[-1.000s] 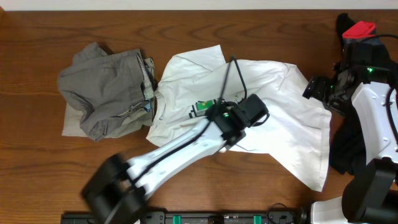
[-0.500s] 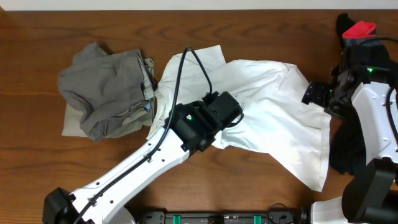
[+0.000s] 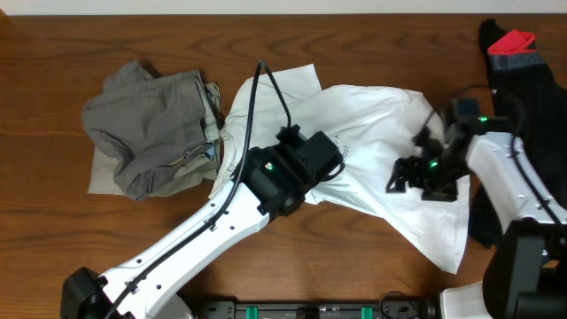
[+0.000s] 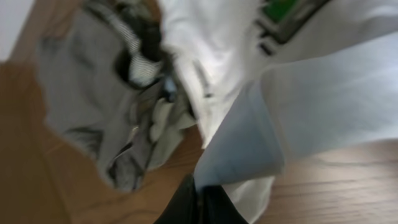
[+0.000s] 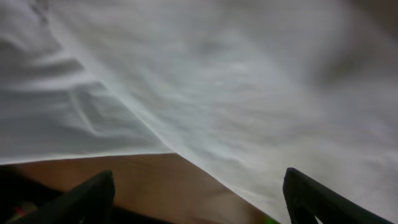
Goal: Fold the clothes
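The white T-shirt (image 3: 376, 115) lies spread across the middle of the table, its lower part lifted into a fold. My left gripper (image 3: 335, 167) is over the shirt's centre and covers the print. In the left wrist view the left gripper (image 4: 200, 208) is shut on a white edge of the T-shirt (image 4: 323, 93), with a bit of green print (image 4: 281, 9) at the top. My right gripper (image 3: 409, 182) hovers over the shirt's right side. In its wrist view the right gripper (image 5: 199, 199) is open, its fingertips (image 5: 93, 194) wide apart above the white cloth (image 5: 217, 81) and nothing between them.
A crumpled grey-khaki garment (image 3: 151, 124) lies left of the shirt, also in the left wrist view as the grey garment (image 4: 87, 93). A black-and-red piece (image 3: 511, 42) sits at the far right corner, with dark cloth (image 3: 489, 213) below it by the right arm. Bare wood (image 3: 53, 239) runs along the front.
My left gripper carried the shirt's lower edge up and to the left, covering the print. My right arm swung left from the table's right edge onto the shirt's right side.
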